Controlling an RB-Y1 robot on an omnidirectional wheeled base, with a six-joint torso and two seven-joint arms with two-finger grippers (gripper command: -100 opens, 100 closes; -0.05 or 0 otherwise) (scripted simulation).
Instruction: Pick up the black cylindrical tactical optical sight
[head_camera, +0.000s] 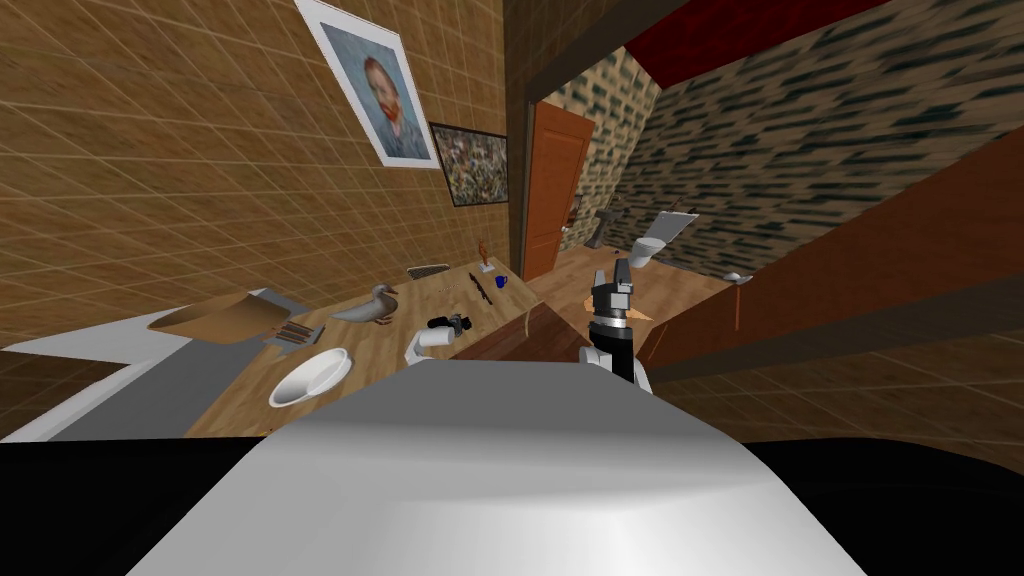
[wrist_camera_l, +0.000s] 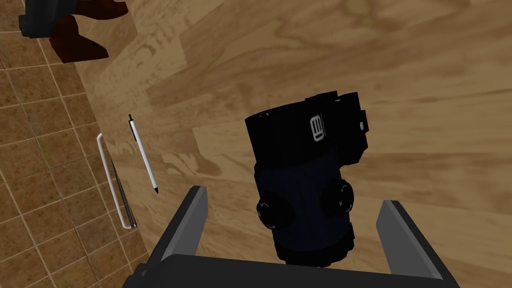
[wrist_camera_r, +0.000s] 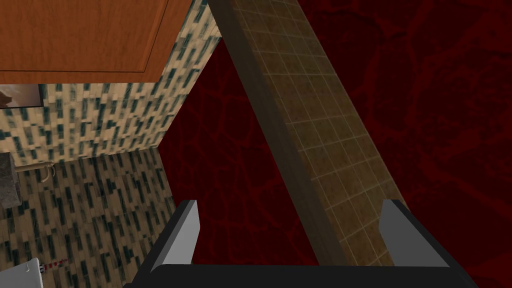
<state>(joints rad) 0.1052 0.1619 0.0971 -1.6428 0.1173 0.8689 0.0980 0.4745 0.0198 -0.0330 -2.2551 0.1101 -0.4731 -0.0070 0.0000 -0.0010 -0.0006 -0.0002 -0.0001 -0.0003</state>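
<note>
The black cylindrical sight (wrist_camera_l: 305, 180) lies on the wooden tabletop (wrist_camera_l: 425, 100), with round knobs on its side and a boxy end pointing away from my hand. My left gripper (wrist_camera_l: 294, 199) is open around its near end, and a gap shows between each finger and the sight. In the head view the sight (head_camera: 450, 322) lies near the table's right edge, with my left gripper (head_camera: 428, 340) just before it. My right gripper (head_camera: 612, 285) is raised to the right of the table, open and holding nothing (wrist_camera_r: 289, 205).
A white pen (wrist_camera_l: 144, 155) and a thin white bar (wrist_camera_l: 112, 182) lie beside the sight toward the tiled wall. On the table stand a duck figure (head_camera: 372, 305), a white bowl (head_camera: 310, 375), a blue mug (head_camera: 500, 281) and a grey box (head_camera: 215, 318).
</note>
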